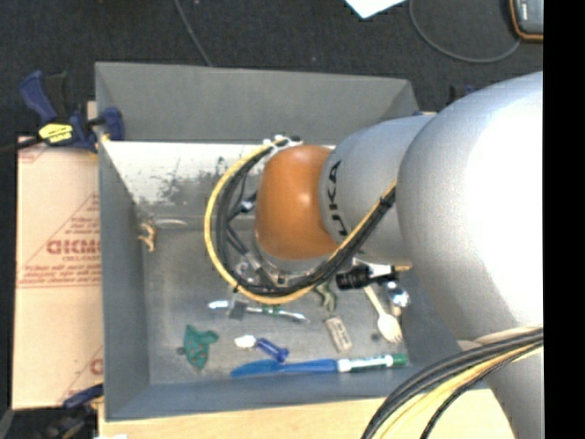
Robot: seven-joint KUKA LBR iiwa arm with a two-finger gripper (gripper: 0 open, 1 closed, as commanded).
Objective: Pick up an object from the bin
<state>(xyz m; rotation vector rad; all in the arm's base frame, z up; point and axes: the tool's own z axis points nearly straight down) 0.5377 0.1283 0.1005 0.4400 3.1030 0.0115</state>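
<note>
Nearest the camera, the arm's white link [475, 199] is seen reaching in over the right rim of the bin [256, 99], with the orange wrist cover [292, 213] hanging above the middle of the floor. Whether the fingers are apart or together cannot be told, since they are hidden under the wrist and its looped cables.

Closest to the wrist, a slim silver and green tool [260, 309] lies flat on the floor, just toward the near wall from the cover. Its long axis is laid roughly parallel to that wall. It is judged the likeliest thing to be taken, and the grasp would best be set across that axis, after a small shift toward the near wall.

Beyond it, a small white piece [244, 341] and a small blue piece [271, 348] are found, and a blue pen [292, 367] is stretched along the near wall. A green scrap [196, 344] sits toward the near left corner. A tan tag [338, 334] and a pale spoon [384, 316] lie toward the near right corner.
</note>
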